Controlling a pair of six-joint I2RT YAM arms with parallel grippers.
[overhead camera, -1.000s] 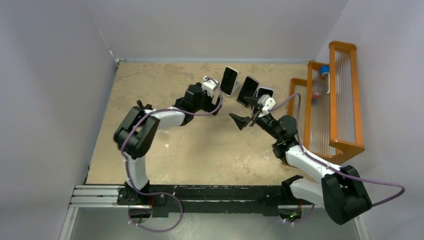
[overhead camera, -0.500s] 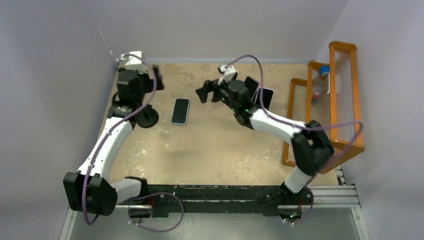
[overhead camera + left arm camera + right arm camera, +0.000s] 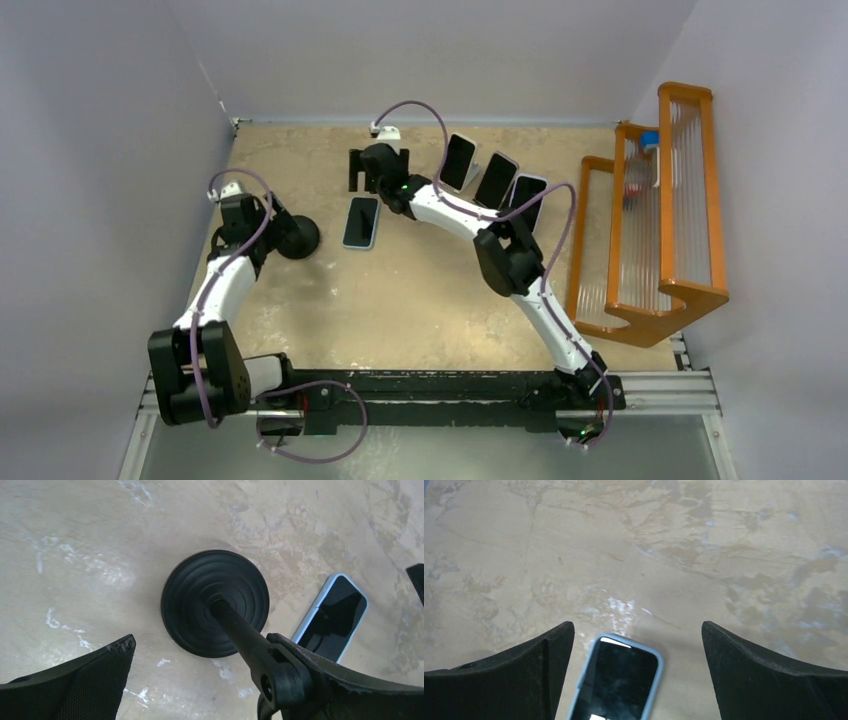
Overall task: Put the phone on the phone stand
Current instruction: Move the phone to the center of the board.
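Fingers (image 3: 75,680) of our left end effector (image 3: 200,639) are spread wide above the black phone stand (image 3: 299,236), and its stem leans close by one of them. Just right of the stand, the phone (image 3: 361,222) in its light blue case lies flat on the tan worktop (image 3: 420,290), screen up. Our right end effector (image 3: 636,626) hangs over the phone's far end, spread wide too.

table (image 3: 420,300): tan | phone (image 3: 361,222) flat, screen up | phone stand (image 3: 300,238) beside it | three propped phones (image 3: 496,180) at rear
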